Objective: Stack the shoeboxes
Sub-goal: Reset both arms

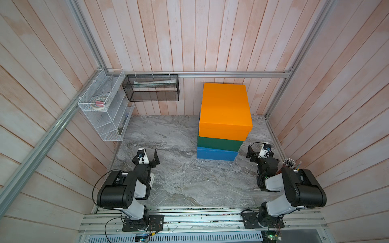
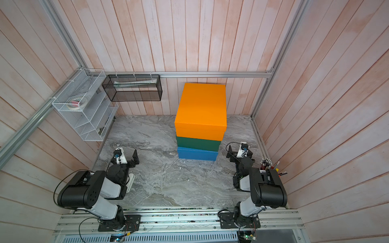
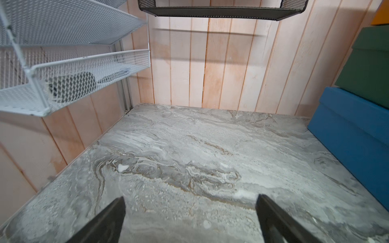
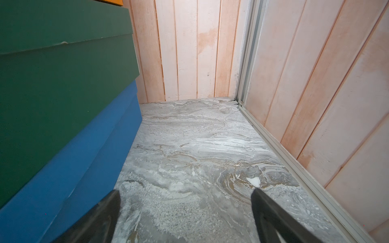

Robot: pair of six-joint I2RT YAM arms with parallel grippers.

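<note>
The three shoeboxes stand in one stack at the back of the marble table, a little right of the middle, in both top views: the orange shoebox (image 1: 225, 109) (image 2: 201, 107) on top, the dark green shoebox (image 1: 219, 144) (image 2: 197, 144) in the middle, the blue shoebox (image 1: 216, 154) (image 2: 196, 154) at the bottom. The layers are slightly skewed. My left gripper (image 1: 148, 153) (image 3: 190, 198) is open over bare table, well left of the stack. My right gripper (image 1: 260, 150) (image 4: 186, 191) is open and empty, close beside the blue shoebox (image 4: 73, 168) but not touching it.
A white wire rack (image 1: 105, 105) hangs on the left wall and a black mesh basket (image 1: 151, 88) on the back wall. A cup of pens (image 1: 289, 163) stands behind the right arm. Wooden walls and aluminium rails close in the table (image 1: 179, 178).
</note>
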